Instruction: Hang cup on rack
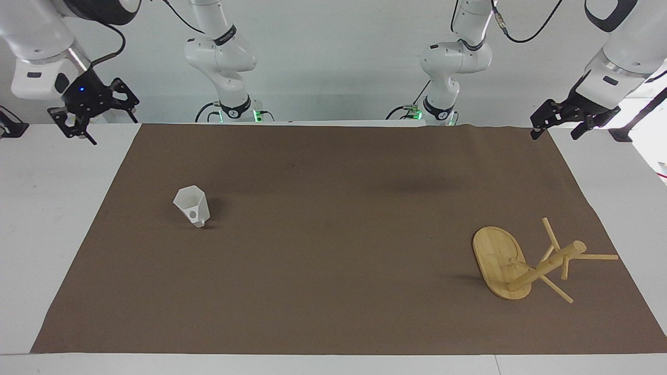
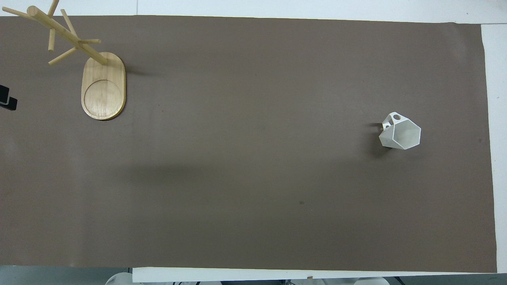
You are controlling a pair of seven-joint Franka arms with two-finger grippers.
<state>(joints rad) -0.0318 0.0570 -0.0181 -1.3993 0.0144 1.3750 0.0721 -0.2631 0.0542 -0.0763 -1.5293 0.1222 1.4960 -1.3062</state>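
The white faceted cup [image 1: 192,206] stands rim up on the brown cloth toward the right arm's end of the table, and shows in the overhead view too [image 2: 400,132]. Its handle points away from the robots. The bamboo rack [image 1: 500,260] stands on its oval base toward the left arm's end, also in the overhead view [image 2: 103,85]. My right gripper [image 1: 104,124] is open and empty, up in the air over the white table beside the cloth, apart from the cup. My left gripper [image 1: 555,134] is open and empty over the cloth's corner; only its tip [image 2: 8,101] shows from overhead.
The brown cloth [image 1: 333,245] covers most of the white table [image 1: 47,219]. Bare white table strips run along both ends. The two arms' own bases [image 1: 234,107] stand at the robots' edge.
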